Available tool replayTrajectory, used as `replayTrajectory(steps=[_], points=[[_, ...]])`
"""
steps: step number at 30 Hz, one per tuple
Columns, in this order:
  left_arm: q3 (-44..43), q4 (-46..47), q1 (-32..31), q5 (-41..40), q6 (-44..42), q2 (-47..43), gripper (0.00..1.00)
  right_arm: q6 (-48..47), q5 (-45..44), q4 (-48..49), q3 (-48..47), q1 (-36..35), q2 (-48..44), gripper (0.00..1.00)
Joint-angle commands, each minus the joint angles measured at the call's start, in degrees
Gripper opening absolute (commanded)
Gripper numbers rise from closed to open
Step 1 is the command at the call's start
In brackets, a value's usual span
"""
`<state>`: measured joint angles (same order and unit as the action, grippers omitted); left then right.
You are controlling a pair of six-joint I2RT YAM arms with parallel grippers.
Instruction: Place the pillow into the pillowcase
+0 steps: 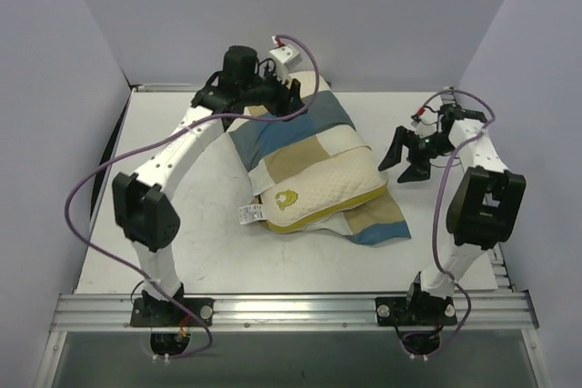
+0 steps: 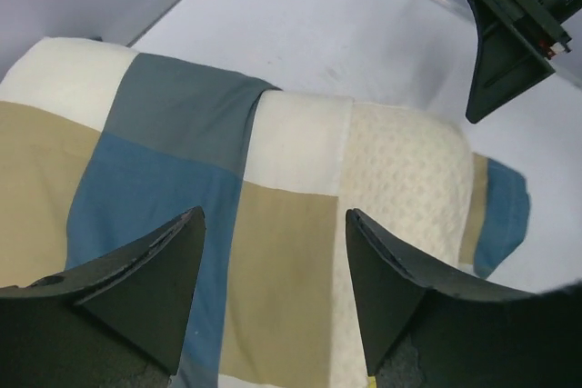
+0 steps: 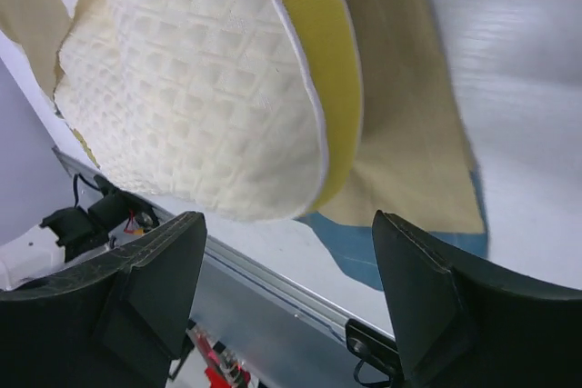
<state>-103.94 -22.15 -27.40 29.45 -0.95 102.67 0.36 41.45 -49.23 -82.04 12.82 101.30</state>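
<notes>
On the white counter (image 1: 182, 252) the pillowcase (image 1: 314, 115) lies spread at the middle, running from the far left toward the near right. The pillow (image 1: 332, 184) is only partly inside it. Its far end is covered by the checks, and its near end, with the yellow emblem, lies bare on a lower flap of the case. The job looks roughly half done, and the step in hand seems to be a fresh grip. To do it well, each gripper should pinch only the loose upper hem of the case, not the cushion beneath. The hem should then be drawn evenly toward the near right, so the cloth slides over the bare end without bunching. The left gripper (image 2: 273, 215) hangs over the covered far end with its jaws well apart and nothing between them. Whether it brushes the cloth I cannot tell. The right gripper (image 3: 289, 220), just right of the pillow's yellow-piped edge, also stands wide and holds nothing.
</notes>
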Motion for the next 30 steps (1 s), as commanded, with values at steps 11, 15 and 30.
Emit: replayTrajectory(steps=[11, 15, 30], points=[[-15.3, -11.3, -10.2, -2.7, -17.9, 24.7, 0.72, 5.6, 3.8, 5.7, 0.5, -10.1, 11.8, 0.09], [-19.7, -10.9, -12.3, -7.6, -19.9, 29.2, 0.72, 5.5, 4.1, 5.7, 1.1, -10.1, 11.3, 0.03], [-29.2, -11.5, -12.9, -7.8, -21.9, 36.7, 0.00, 8.2, 6.5, 9.2, 2.8, -10.0, 11.1, 0.00]])
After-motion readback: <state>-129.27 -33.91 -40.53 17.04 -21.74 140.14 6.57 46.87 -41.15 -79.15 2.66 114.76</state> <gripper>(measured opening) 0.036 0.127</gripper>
